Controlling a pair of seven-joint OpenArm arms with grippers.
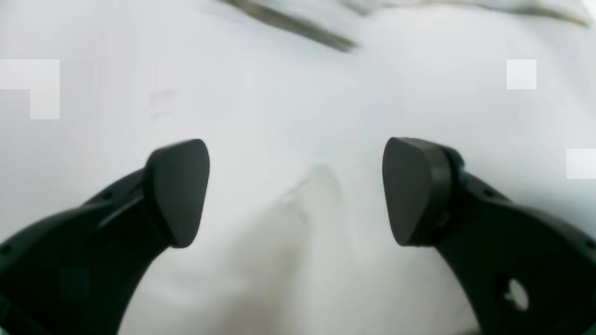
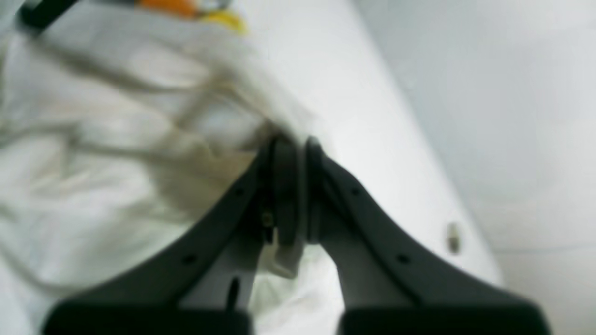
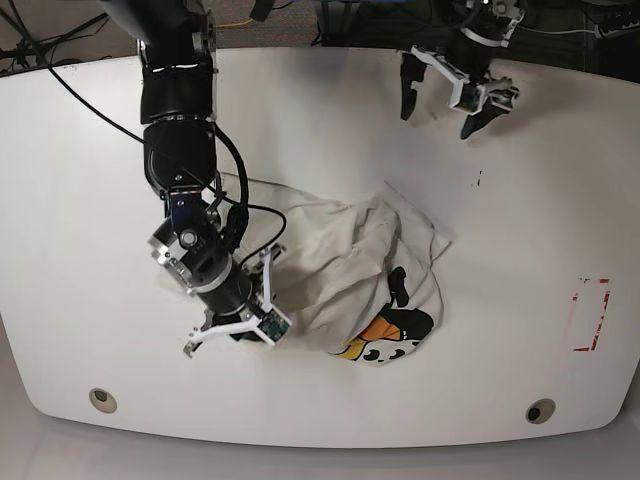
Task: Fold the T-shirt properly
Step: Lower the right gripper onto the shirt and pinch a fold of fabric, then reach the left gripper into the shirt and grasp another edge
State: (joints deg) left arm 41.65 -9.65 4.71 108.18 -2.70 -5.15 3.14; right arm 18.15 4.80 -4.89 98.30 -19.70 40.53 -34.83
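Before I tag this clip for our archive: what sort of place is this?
Probably a robotics lab bench, not a home. A bare white table with rounded corners carries two black robot arms, loose cables run along its far edge, and red tape marks sit beside a crumpled T-shirt.

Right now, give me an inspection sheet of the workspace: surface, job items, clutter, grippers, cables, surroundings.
Surface: white table, red tape marks near one edge, round holes along the front.
Job's things: T-shirt crumpled mid-table, cartoon graphic partly showing, unfolded.
Clutter: nothing seen.
Grippers: right gripper shut on the T-shirt's edge; left gripper open, empty, apart from the shirt.
Cables: black cable looped along the right arm; more cables beyond the far table edge.
Surroundings: carpeted floor behind the table.
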